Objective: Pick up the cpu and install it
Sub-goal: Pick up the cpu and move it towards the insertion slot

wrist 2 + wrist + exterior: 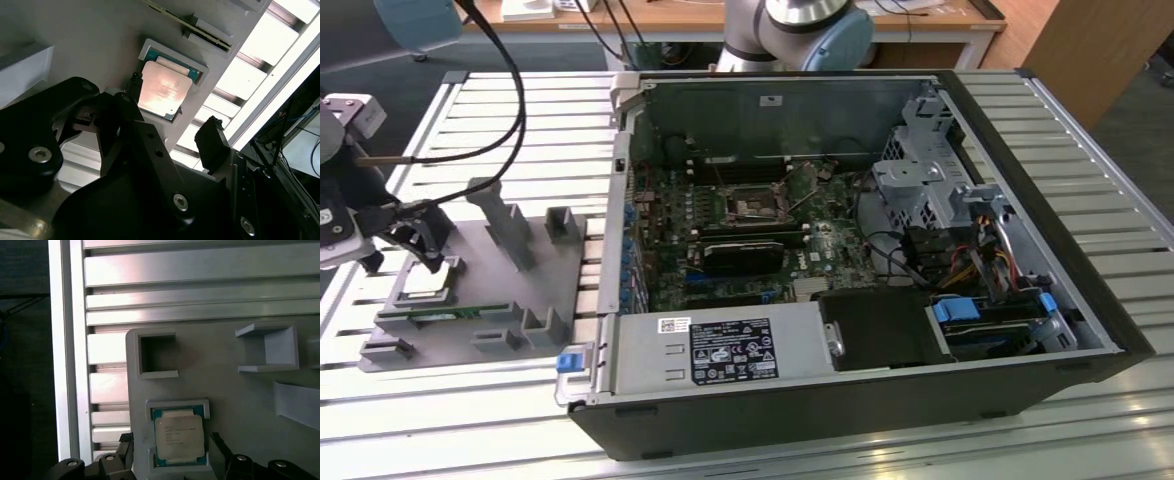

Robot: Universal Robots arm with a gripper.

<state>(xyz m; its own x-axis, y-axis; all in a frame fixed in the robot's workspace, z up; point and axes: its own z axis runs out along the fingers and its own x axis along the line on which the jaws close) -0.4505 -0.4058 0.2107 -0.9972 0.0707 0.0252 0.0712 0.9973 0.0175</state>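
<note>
Hovering at the exterior view's left, the gripper (411, 238) sits low over the grey tray (494, 285) on the slatted metal table (480, 110). Its jaws are spread wide. In the first wrist view one dark finger (126, 450) stands on each side of the cpu (179, 436), and neither clearly touches it.

The cpu lies flat in its square pale-rimmed pocket in the tray, silver top up, and appears there in the second wrist view too (164, 87). A green memory stick (190, 25) lies in a slot just beside that pocket.

Well apart, toward the exterior view's right, the open computer case (761, 110) lies on the table – its motherboard socket (754, 207) shows a dark square frame.
</note>
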